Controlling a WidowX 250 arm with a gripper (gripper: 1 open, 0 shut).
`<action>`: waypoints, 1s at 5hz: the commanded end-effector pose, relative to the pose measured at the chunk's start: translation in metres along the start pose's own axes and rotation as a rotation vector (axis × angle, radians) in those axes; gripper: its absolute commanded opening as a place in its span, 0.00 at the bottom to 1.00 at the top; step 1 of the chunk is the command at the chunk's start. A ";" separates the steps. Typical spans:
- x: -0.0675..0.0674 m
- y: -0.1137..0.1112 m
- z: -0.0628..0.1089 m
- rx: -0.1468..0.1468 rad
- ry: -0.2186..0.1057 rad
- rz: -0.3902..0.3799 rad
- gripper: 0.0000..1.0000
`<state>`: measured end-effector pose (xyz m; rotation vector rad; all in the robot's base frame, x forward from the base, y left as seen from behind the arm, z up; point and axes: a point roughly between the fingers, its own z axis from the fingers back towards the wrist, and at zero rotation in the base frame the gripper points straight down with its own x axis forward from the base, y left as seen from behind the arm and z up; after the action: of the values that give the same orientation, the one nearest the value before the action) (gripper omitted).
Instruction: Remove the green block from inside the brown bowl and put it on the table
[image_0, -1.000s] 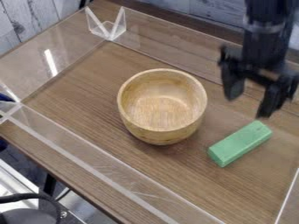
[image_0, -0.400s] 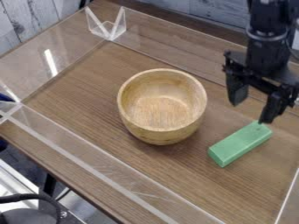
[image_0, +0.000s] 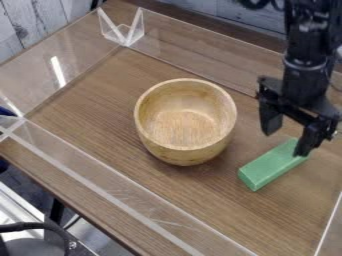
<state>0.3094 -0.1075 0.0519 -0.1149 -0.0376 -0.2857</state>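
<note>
Green block lay flat on table, outside brown bowl, to bowl's lower right, near but apart from it. Bowl upright, interior bare, wood grain visible. Gripper pointed straight down, positioned over block's upper right end, jaws spread wide, grasping nothing. One fingertip overlapped block's far end in view; contact could not be determined. Clear acrylic walls edged tabletop; small clear bracket stood at far corner.
</note>
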 end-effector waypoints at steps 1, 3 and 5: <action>0.011 -0.003 0.007 0.005 -0.048 -0.018 1.00; 0.011 -0.003 0.005 0.002 -0.039 -0.015 0.00; 0.012 -0.002 0.019 -0.012 -0.054 -0.009 0.00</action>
<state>0.3052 -0.1078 0.0381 -0.1157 0.0219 -0.2933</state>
